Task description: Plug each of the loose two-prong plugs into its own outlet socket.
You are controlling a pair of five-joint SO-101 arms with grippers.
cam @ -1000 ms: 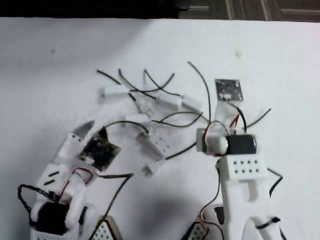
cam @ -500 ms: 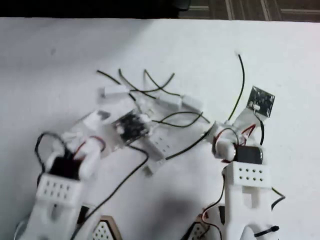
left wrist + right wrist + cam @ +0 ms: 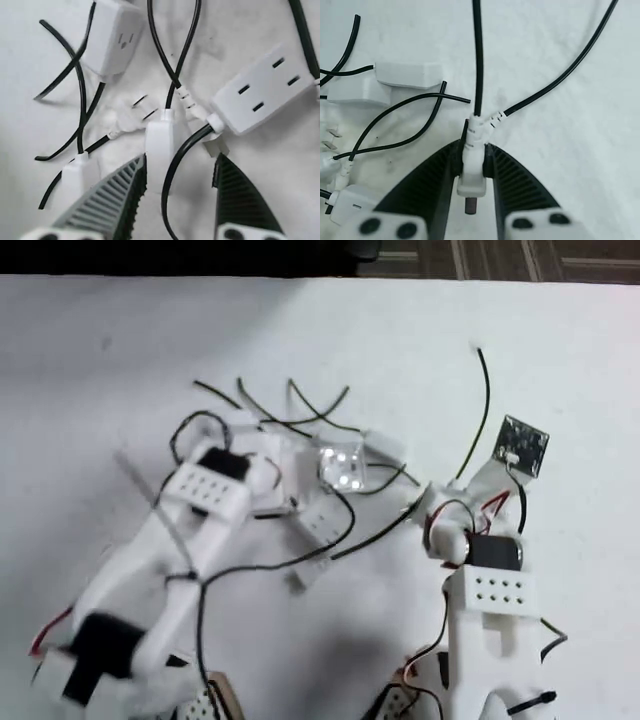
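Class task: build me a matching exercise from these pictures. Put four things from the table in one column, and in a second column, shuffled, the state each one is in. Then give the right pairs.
Column one
1. left gripper
2. right gripper
3. outlet strip
4. loose two-prong plug

Column two
A. lying loose, prongs bare
B. shut on a white plug
C. open, with a white connector body between its fingers
D. slots facing up, visible sockets empty

Pairs: 1-C, 2-B, 3-D, 4-A
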